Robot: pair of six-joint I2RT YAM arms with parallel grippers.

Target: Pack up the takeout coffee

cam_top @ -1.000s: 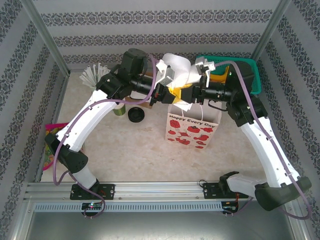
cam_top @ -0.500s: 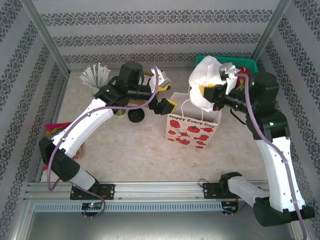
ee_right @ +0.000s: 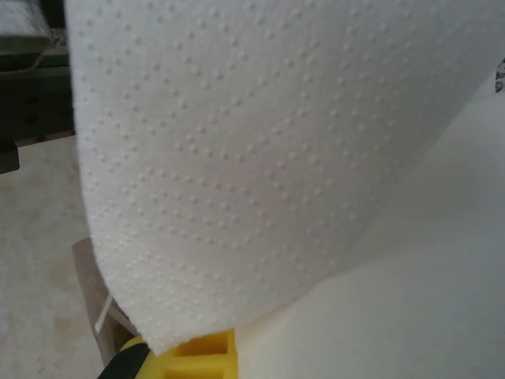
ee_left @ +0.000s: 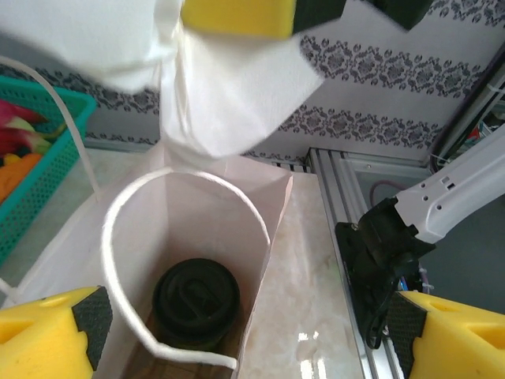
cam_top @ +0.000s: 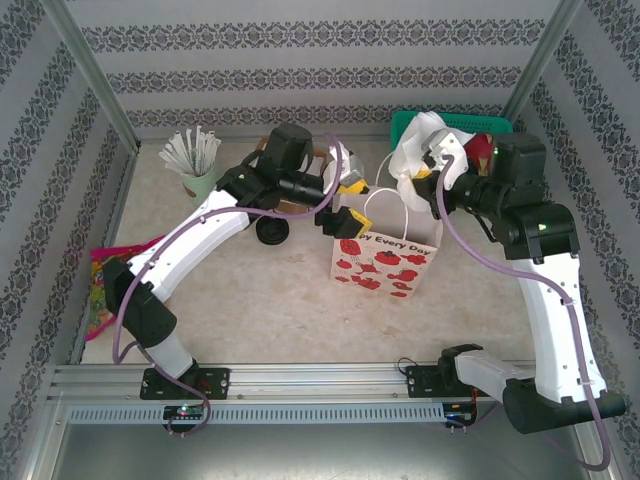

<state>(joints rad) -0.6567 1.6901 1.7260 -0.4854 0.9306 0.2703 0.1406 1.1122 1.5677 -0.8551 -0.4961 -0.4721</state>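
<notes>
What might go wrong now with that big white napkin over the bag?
1. The napkin hangs wide and floppy from the shut right gripper above the far edge of the gift bag. It might snag on the rim or the white cord handle and end up outside.
2. The open left gripper sits close to the bag's mouth. A bump might tip the paper bag, with the coffee cup standing inside.

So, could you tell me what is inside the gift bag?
One black-lidded coffee cup stands at the bottom of the gift bag. Its sides and the near floor are hidden.
</notes>
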